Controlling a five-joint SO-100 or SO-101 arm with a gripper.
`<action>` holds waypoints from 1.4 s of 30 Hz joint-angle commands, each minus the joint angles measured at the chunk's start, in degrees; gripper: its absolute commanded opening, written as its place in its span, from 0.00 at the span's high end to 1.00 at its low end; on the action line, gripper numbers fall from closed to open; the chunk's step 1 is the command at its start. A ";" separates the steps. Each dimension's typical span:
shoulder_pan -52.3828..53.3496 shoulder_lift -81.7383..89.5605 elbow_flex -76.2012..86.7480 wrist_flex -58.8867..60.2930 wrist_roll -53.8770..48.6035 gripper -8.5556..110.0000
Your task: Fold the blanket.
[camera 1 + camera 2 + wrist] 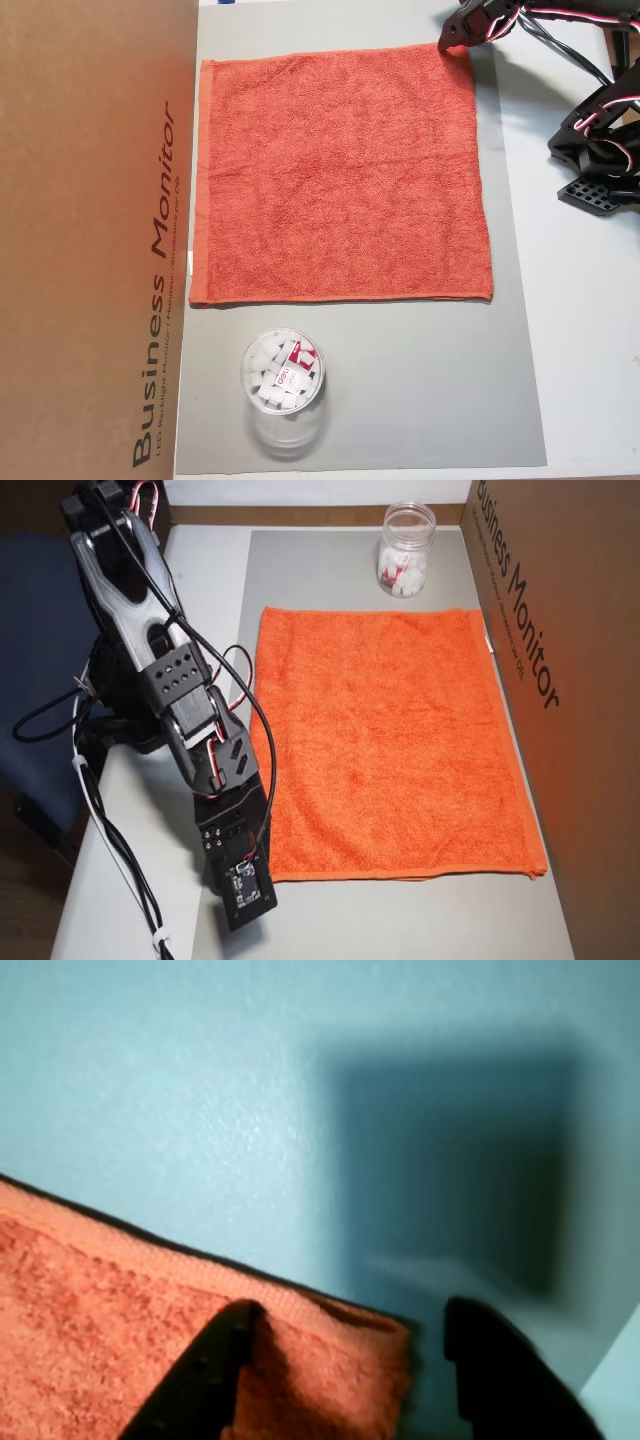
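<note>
Lying flat, blanket [340, 175], edges square to mat [400, 380], hand [340, 1360] seemingly straddling corner.

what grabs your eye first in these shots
The orange-red terry-cloth towel lies spread flat on the grey mat, filling most of it. The black tool sits open astride one towel corner in the wrist view. A clear plastic jar stands just off the towel, beside the brown cardboard box.

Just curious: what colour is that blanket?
Orange-red, seen best in an overhead view: blanket.

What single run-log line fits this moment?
blanket: flat, unfolded | gripper: open, straddling its corner | jar: apart
</note>
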 commanded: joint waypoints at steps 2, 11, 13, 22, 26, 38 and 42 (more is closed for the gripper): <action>-1.67 -0.88 0.97 -2.20 -0.26 0.77; -2.72 -0.88 1.76 -1.41 -0.18 0.77; -2.72 -0.88 2.02 -1.41 -0.26 0.80; -2.46 0.09 4.22 -1.41 -0.35 0.83; -2.64 0.09 4.22 -1.41 -0.35 0.84; -2.37 0.18 4.22 -1.41 -2.90 0.84; -1.58 0.18 4.22 -1.41 -7.12 0.88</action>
